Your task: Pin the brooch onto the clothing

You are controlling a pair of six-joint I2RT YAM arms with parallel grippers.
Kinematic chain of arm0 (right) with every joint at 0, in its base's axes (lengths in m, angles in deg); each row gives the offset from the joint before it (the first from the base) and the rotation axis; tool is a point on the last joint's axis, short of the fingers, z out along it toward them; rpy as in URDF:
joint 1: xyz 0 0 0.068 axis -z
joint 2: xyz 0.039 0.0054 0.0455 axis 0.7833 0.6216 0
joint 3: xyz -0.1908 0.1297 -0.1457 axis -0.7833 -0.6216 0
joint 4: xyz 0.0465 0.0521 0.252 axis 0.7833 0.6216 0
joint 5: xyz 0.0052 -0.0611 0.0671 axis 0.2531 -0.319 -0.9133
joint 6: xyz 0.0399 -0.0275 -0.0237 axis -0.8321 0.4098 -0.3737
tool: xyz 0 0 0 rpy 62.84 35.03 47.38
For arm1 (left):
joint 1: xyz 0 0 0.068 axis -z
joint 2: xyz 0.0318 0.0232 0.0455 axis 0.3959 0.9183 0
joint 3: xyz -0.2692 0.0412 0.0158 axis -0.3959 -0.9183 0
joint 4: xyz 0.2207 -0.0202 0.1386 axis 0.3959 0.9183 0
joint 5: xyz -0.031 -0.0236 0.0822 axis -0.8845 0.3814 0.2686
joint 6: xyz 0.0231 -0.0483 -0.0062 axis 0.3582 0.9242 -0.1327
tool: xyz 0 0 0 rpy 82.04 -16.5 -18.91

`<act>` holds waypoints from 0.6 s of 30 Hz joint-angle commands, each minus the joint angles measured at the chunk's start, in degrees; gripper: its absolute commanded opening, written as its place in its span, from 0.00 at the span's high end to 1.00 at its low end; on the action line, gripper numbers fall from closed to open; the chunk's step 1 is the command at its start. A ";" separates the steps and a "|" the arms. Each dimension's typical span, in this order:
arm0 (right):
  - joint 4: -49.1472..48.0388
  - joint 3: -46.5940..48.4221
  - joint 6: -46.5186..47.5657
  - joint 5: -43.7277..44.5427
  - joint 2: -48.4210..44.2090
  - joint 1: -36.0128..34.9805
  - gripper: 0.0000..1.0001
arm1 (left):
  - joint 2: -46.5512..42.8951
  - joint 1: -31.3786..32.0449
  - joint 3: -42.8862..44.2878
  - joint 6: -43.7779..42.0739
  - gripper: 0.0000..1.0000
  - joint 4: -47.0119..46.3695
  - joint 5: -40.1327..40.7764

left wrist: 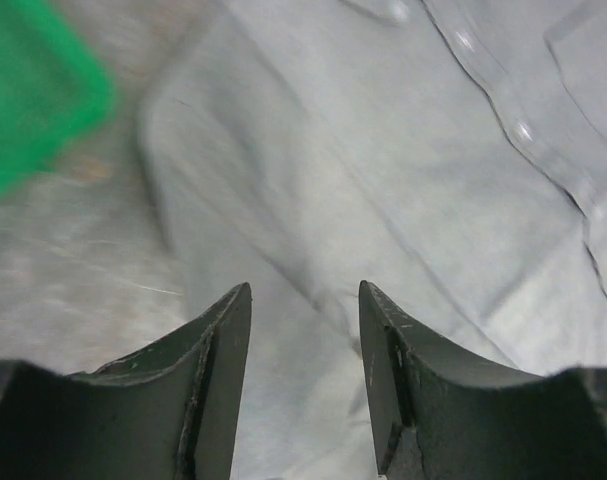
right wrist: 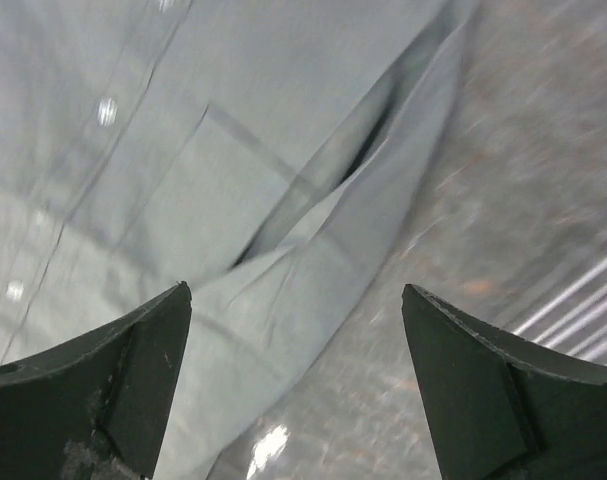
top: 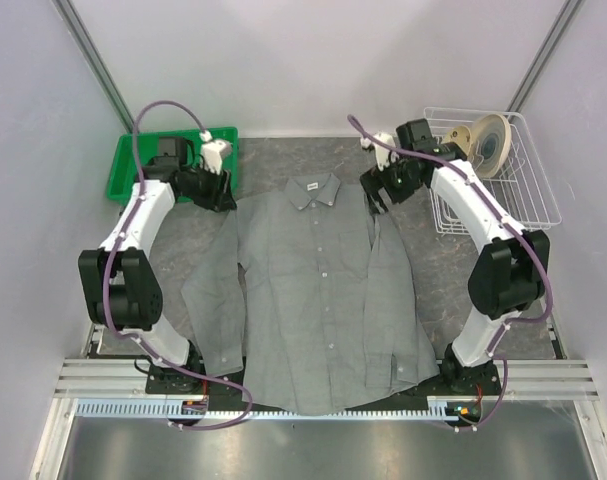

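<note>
The grey button-up shirt [top: 318, 290] lies flat in the middle of the table, collar at the far end. My left gripper [top: 221, 196] hovers over the shirt's left shoulder, open and empty; the left wrist view shows its fingers [left wrist: 223, 370] spread above grey cloth [left wrist: 383, 180]. My right gripper [top: 375, 197] hovers at the shirt's right shoulder, open wide and empty; the right wrist view shows the sleeve edge [right wrist: 313, 250] between its fingers [right wrist: 143, 350]. The brooch is not visible in any view.
A green tray [top: 123, 178] sits at the far left behind my left gripper, also in the left wrist view [left wrist: 33, 100]. A white wire basket [top: 523, 200] with a tape roll [top: 488, 142] stands at the far right. A metal rail runs along the near edge.
</note>
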 commanded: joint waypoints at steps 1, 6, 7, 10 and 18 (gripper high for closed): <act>7.00 -11.31 4.47 -5.69 -2.87 -0.99 0.08 | -3.46 5.91 -8.57 -5.73 0.47 4.39 -5.35; 1.22 -17.40 3.17 -5.87 0.19 -3.01 0.11 | -0.74 12.14 -13.50 -3.37 0.49 2.90 -4.83; 0.42 -18.71 2.90 -6.04 0.81 -3.28 0.11 | 0.14 12.42 -13.68 -1.97 0.50 2.55 -4.74; -2.22 -20.04 2.28 -5.78 3.27 -3.37 0.12 | 4.61 12.42 -13.42 -0.55 0.51 2.02 -2.47; -8.11 -16.10 1.23 -3.23 12.31 -3.45 0.13 | 14.73 9.52 -4.81 -0.81 0.57 1.49 5.63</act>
